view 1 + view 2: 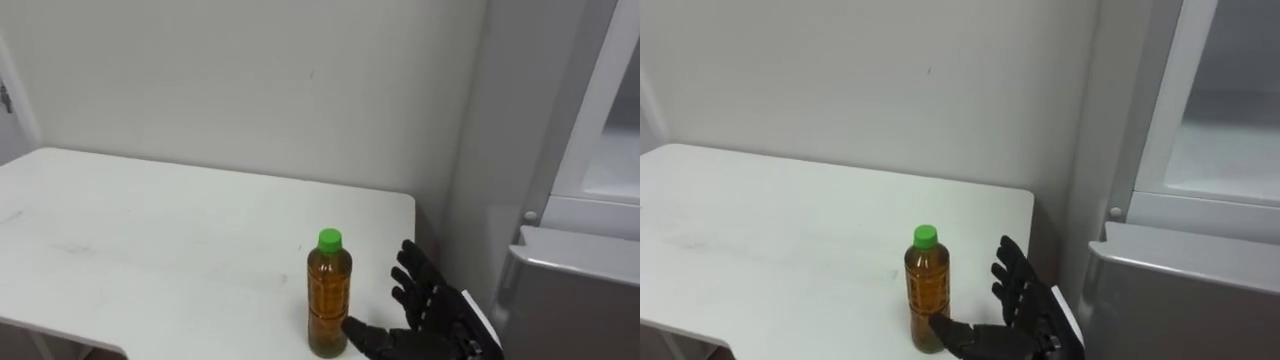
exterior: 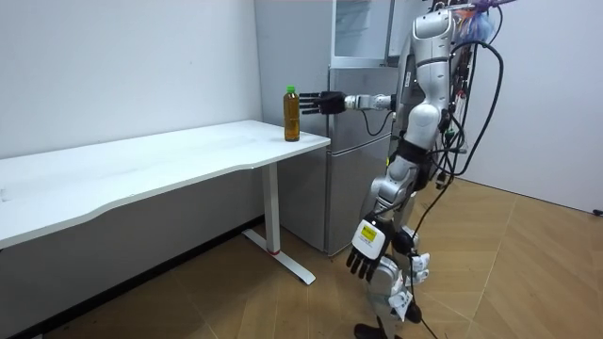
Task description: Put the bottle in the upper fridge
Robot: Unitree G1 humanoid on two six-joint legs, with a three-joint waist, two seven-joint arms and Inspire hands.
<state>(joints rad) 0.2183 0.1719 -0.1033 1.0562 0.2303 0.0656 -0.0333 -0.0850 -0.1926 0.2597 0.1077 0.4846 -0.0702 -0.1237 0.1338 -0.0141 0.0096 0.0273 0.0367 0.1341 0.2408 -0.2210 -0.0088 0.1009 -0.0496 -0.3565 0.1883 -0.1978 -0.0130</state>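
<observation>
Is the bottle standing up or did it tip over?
Standing up. The bottle stands on the table with its green cap on top. The right hand is open beside it.

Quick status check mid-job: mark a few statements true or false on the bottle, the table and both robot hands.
The green-capped plastic bottle of amber liquid stands upright on the white table. True.
The right robot hand is clamped round the bottle. False: the hand is spread open just beside it.
The bottle sits at the table's left end. False: it is near the right end, next to the grey fridge.
The left robot hand hangs low at the robot's side. True.
</observation>
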